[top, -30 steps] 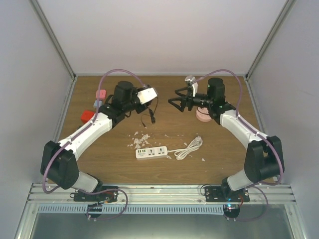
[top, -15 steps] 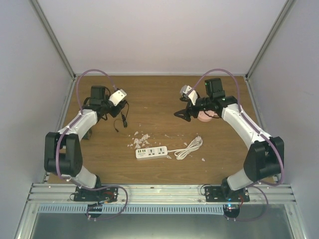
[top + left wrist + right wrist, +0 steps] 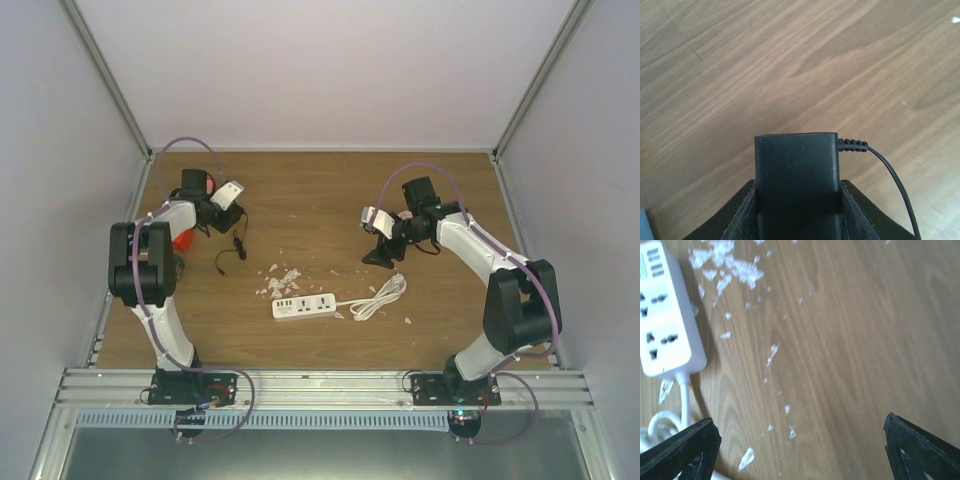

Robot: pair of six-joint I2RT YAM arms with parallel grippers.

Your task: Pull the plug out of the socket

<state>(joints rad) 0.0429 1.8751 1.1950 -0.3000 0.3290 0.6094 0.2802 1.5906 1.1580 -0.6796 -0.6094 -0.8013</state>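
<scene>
Well, the left gripper is clamped tight on the black plug, over the far left of the table. A thin black wire hangs from the plug. The plug is out of the white socket strip, which lies well apart near the middle. The right gripper has its fingers wide apart above the wood, near the strip's white cord. Little white bits lie around.

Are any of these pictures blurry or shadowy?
Top view: evenly lit, with soft shadows. Left wrist view: the black rectangular plug adapter fills the foreground, dark with little surface detail. Right wrist view: the white plastic power strip looks slightly soft, with a faint shadow beside it.
</scene>
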